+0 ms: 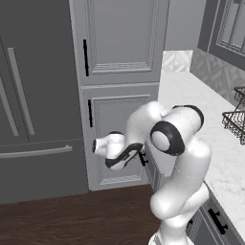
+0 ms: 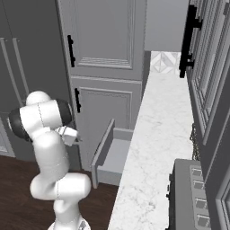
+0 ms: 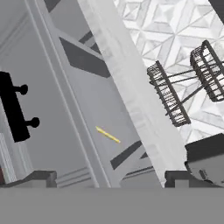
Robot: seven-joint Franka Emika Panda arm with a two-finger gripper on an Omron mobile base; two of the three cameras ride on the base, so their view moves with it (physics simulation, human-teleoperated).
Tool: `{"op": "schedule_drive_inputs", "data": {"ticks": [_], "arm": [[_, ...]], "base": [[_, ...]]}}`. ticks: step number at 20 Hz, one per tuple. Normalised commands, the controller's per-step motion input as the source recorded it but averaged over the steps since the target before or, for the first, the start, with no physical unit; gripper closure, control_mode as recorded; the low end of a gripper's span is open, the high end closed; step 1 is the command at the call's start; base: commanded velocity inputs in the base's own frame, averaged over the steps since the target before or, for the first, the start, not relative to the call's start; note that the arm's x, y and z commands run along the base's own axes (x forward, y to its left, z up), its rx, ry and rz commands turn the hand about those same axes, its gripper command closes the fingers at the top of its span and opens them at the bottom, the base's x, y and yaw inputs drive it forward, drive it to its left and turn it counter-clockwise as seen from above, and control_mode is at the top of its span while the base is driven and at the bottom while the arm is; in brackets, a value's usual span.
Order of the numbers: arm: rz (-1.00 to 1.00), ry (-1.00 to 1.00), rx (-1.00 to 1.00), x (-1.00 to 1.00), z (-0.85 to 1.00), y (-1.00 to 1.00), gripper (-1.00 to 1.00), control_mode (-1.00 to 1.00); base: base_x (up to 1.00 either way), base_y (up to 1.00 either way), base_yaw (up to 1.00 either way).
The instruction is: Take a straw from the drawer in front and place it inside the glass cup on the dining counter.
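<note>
Drawer [image 2: 110,155] stands pulled out from the grey cabinet run beneath the marble worktop [image 2: 157,148], and the right base view shows its pale grey inside from above and to the side. From there the straw is too thin to make out. The hand view shows it: the straw [image 3: 107,134], a short yellow stick, lies flat on the drawer floor, slanted, well apart from the drawer walls and touching nothing else.

The hand [image 3: 109,177] hovers in front of the open drawer with its two dark fingertips [image 3: 41,177] set wide apart, one at each side of the bottom of the hand view, and nothing between them. The straw lies above the gap between the tips in that view, clear of both. The drawer's black bar handle [image 3: 15,107] shows at the left of the hand view, on the drawer front.

In the left base view the arm's white elbow covers most of the drawer, so the hand there [image 1: 98,146] is seen only as a pale end pointing left; its opening probably cannot be judged from that side. A black wire rack [image 1: 235,115] stands on the worktop at the right of that view, and it appears again in the hand view beyond the worktop edge.
</note>
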Motion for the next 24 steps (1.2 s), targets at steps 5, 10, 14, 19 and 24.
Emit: {"op": "schedule_drive_inputs", "data": {"ticks": [5,10,14,19,24], "arm": [[-0.25,-0.08,0.31,0.0,0.89,-0.35,-1.0,-1.0],[-0.18,-0.16,0.36,0.0,0.31,-0.63,-1.0,-1.0],[-0.15,-0.16,0.42,0.0,0.04,-0.66,-1.0,-1.0],[-0.22,-0.06,0.45,0.02,0.0,-0.48,-1.0,-1.0],[-0.21,0.0,0.37,0.06,-0.17,-0.11,-1.0,-1.0]], "base": [[0.0,0.0,0.0],[0.0,0.0,0.0],[0.0,0.0,0.0],[0.0,0.0,0.0],[0.0,0.0,0.0]]}}
